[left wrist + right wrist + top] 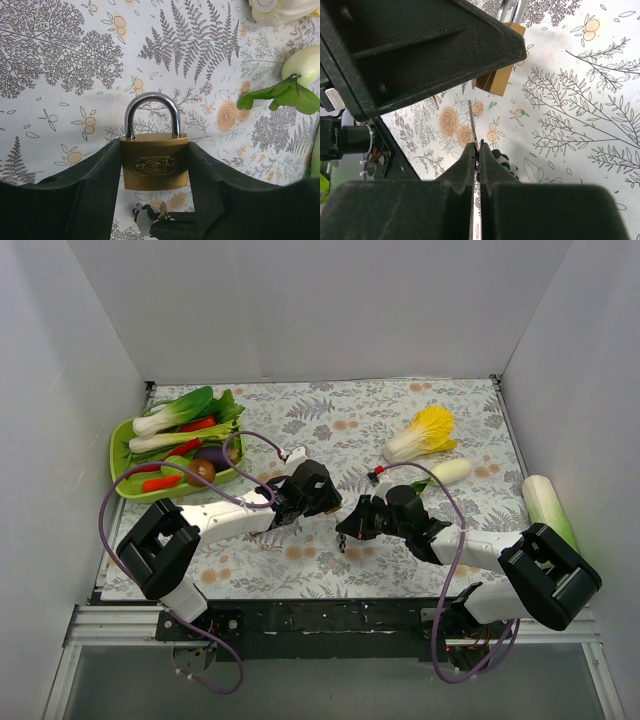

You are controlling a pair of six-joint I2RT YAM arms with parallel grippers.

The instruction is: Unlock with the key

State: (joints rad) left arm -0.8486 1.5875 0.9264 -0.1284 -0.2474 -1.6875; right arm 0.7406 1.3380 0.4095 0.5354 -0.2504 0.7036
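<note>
Alignment is what this step turns on. The left end effector [155,150] is clamped on the brass padlock [155,167], one finger flat against each side of the body. It holds the lock off the table [330,420], with the steel shackle pointing away from the wrist and seated shut. The right end effector [477,147] is pinched tight on the key [471,120], whose thin silvery blade sticks out past the fingertips toward the lock's underside. The key's black head is visible beyond the fingers. Blade tip and padlock are near each other but apart, and the blade appears to aim a little to one side of the brass body rather than at its bottom face. The keyhole cannot be made out in any view.

To insert the key well, the right arm should probably shift sideways first until the blade lines up with the middle of the bottom face. It should then match the blade's flat to the slot before advancing along the lock's long axis. A slow, straight push suits the move, since so thin a blade could bend or slip in the pinch if it meets brass off-centre. The left arm serves best as a steady vice, and the turn should wait until the blade is fully seated
</note>
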